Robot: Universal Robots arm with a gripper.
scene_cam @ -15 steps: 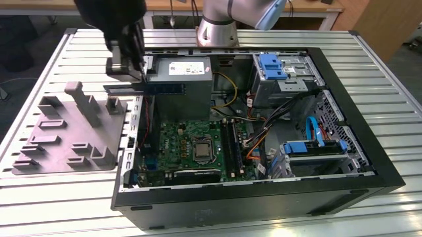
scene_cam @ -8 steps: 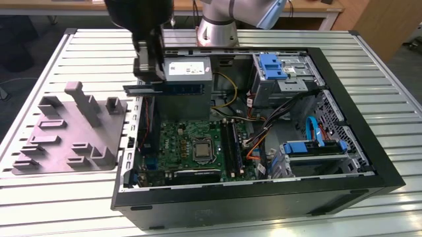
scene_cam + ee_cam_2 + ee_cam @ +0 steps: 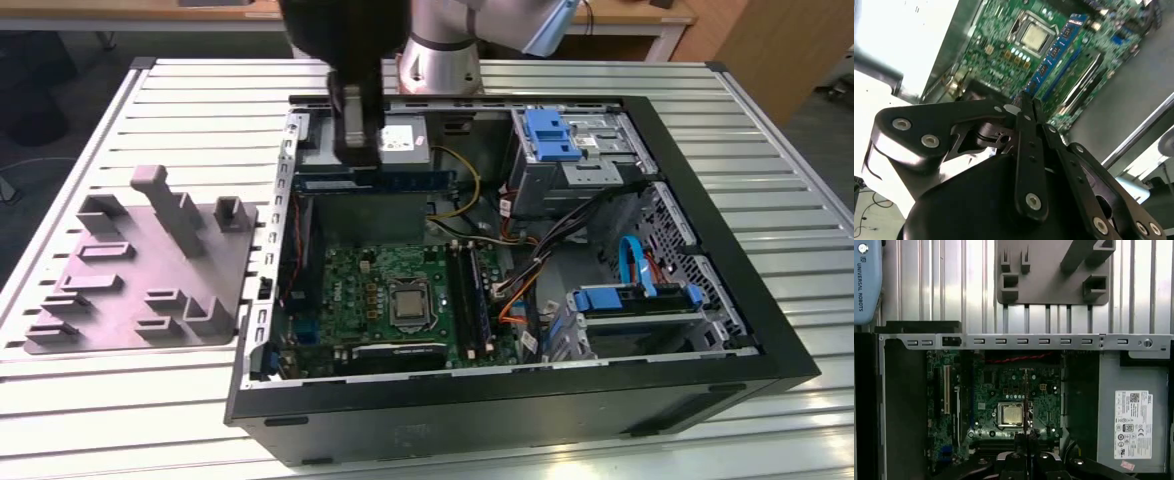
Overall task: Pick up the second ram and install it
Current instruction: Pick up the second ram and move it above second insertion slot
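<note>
The second ram [image 3: 400, 183], a thin blue strip with dark chips, hangs level over the open case, close to the grey power-supply box [image 3: 400, 140]. My gripper [image 3: 354, 165] reaches down from above and is shut on the strip near its middle. In the second wrist view the ram [image 3: 1056, 47] runs out from the closed fingertips [image 3: 1021, 102] above the green motherboard [image 3: 999, 55]. The first wrist view shows the ram [image 3: 1026, 400] edge-on as a thin line over the silver socket [image 3: 1010, 415]. The long memory slots [image 3: 467, 285] lie beside that socket.
The black case wall [image 3: 721, 370] rings the work area. Blue drive brackets [image 3: 550, 135] and cable bundles [image 3: 534, 260] fill the exterior view's right side. A grey fixture plate [image 3: 134, 270] with raised blocks lies on the slatted table at the left.
</note>
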